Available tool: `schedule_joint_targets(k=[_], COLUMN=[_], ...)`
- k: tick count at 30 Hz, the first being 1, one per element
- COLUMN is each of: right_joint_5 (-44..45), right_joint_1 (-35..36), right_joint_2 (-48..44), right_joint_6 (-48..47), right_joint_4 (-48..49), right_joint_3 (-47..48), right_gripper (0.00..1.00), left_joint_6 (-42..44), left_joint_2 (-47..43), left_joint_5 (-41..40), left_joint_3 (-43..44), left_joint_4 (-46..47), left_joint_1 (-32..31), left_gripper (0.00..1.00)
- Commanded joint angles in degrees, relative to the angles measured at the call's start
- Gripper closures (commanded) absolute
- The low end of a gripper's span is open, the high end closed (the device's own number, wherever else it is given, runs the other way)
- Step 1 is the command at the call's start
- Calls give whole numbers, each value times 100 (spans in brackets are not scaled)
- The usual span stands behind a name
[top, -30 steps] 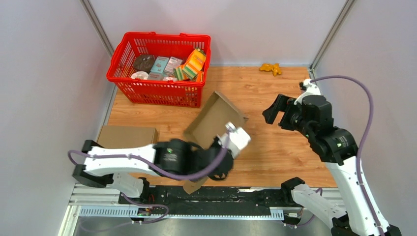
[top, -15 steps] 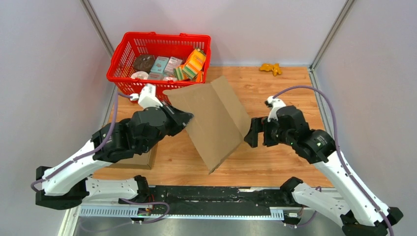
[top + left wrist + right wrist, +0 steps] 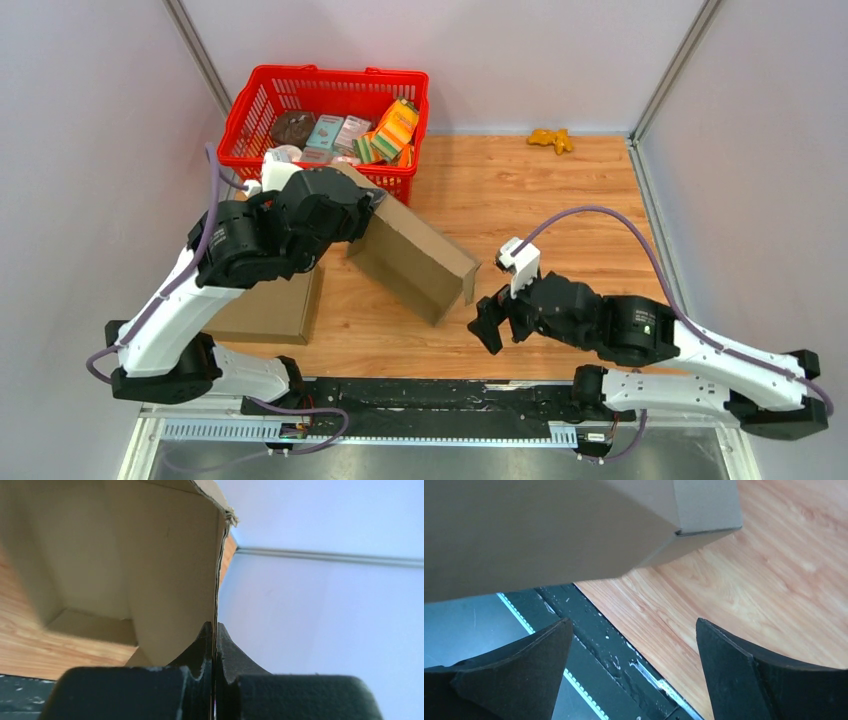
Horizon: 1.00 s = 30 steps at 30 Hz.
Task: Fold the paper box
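- Top external view, far left: a closed flat brown cardboard carton [image 3: 262, 310] lies on the wooden table [image 3: 560, 220], at its left edge, partly under the left arm
- Just right of it, the left gripper [image 3: 215, 632] is clamped on one thin wall of the open brown cardboard box [image 3: 415, 250]; the left wrist view shows both fingers pressed flat together with only the edge of the card between them
- Behind the left arm, a red plastic shopping basket [image 3: 335, 72] stands at the far left corner of the table, with small packets of groceries inside
- The open brown cardboard box sits near the table's middle, tilted, its far-left end raised in the left gripper and its low corner pointing toward the near edge; whether that corner touches the wood I cannot tell
- The left wrist view looks into the box's pale inside, where side walls meet a folded bottom panel
- To the right of the box's low corner, the right gripper [image 3: 488, 325] hangs low over the table, jaws spread wide and holding nothing, close to the box but apart from it
- From the right wrist, the box's outer face fills the top of the view above both fingers
- Far right at the back, a small yellow-orange toy [image 3: 550, 140] lies by the wall
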Motion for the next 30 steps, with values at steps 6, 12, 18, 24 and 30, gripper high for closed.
schedule_joint_targets(k=[6, 12, 18, 24, 30], right_joint_5=[4333, 5980, 4978, 2058, 385], right_joint_1=[2611, 2710, 1659, 94, -988], right_joint_2=[398, 987, 619, -286, -252], right_joint_6=[155, 902, 447, -327, -486], right_joint_4=[1051, 857, 1831, 1993, 1210], right_joint_3=[275, 496, -101, -480, 30], right_gripper=[0, 15, 93, 100, 100], left_joint_6=[-1264, -1775, -1768, 154, 5259], left_joint_2=[376, 210, -159, -545, -2535], left_joint_5=[93, 145, 32, -531, 301], left_joint_3=[612, 314, -380, -715, -2830], left_joint_4=[-1763, -2018, -1563, -1018, 2292], left_joint_1=[233, 242, 251, 260, 268], left_gripper=[100, 100, 89, 24, 23])
